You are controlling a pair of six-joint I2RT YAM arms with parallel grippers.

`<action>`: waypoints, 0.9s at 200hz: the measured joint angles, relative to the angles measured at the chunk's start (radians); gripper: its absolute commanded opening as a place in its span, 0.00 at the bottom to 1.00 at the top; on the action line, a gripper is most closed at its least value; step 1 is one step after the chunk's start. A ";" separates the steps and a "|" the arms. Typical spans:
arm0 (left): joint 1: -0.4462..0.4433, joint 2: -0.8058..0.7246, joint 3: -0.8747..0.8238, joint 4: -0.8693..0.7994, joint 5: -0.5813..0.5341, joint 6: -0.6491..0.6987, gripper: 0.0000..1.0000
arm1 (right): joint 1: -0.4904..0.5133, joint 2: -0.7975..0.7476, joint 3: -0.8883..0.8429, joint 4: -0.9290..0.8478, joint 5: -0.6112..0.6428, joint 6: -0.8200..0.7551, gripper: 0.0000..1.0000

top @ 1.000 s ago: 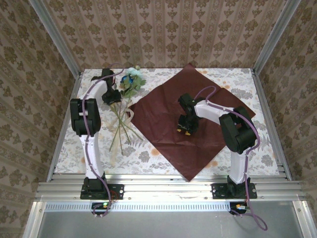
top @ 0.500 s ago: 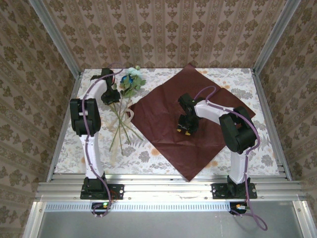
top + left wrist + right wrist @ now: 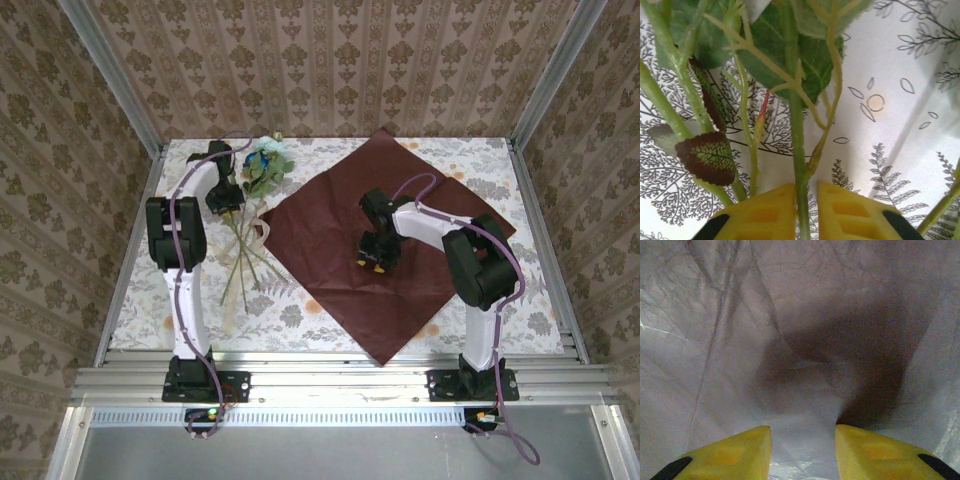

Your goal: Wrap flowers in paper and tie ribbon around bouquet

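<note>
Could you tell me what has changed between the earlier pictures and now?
The left gripper has closed on a green stem of the flowers, and its arm has shifted slightly. The flowers lie where they were, beside the paper. The right gripper stays part open, low over the paper's maroon face.

Paper (image 3: 340, 240) — matt, thin, finely creased, with a faint sheen. Flowers (image 3: 796, 125) — smooth plastic-looking stems, cloth-like veined leaves. Tablecloth (image 3: 890, 60): smooth, matt, printed.
</note>
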 measured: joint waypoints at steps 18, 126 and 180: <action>-0.005 0.000 0.000 0.003 -0.004 0.006 0.02 | 0.000 0.000 0.000 0.000 0.000 0.000 0.40; -0.014 -0.272 -0.127 0.045 -0.040 0.012 0.00 | 0.008 -0.001 0.027 -0.023 -0.003 0.005 0.45; -0.066 -0.459 -0.170 0.084 0.001 -0.018 0.00 | -0.008 -0.070 0.035 -0.054 0.028 0.006 0.55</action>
